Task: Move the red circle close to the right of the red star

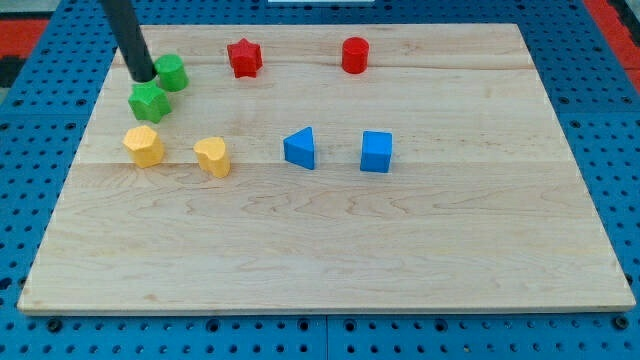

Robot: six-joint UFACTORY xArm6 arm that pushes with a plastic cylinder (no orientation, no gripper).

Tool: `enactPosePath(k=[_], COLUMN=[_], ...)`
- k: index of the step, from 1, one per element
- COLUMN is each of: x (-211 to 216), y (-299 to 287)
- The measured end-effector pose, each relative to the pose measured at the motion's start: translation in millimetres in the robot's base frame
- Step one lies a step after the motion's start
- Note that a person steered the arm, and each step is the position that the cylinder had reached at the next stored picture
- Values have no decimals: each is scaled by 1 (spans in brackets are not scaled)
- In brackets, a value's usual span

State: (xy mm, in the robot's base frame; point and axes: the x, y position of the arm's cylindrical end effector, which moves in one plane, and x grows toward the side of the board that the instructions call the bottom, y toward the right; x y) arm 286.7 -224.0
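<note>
The red circle (355, 54) stands near the view's top, right of centre. The red star (244, 57) stands to its left, about a hundred pixels away, in the same row. My tip (143, 76) is at the view's upper left, far left of the red star. It sits just left of the green circle (172, 73) and just above the green star (149, 101), close to both.
A yellow hexagon (144, 146) and a yellow heart-like block (212, 156) stand in the middle row at the left. A blue triangle (300, 148) and a blue cube (376, 152) stand to their right. The wooden board (330, 250) lies on a blue perforated table.
</note>
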Motion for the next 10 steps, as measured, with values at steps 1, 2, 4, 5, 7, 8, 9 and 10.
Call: enactPosePath(k=[1,2,4,5,7,8,9,10], x=[-9,-19,-75,-73,-50,-52,-86,-90], y=[17,17,104,122,125,157,246,268])
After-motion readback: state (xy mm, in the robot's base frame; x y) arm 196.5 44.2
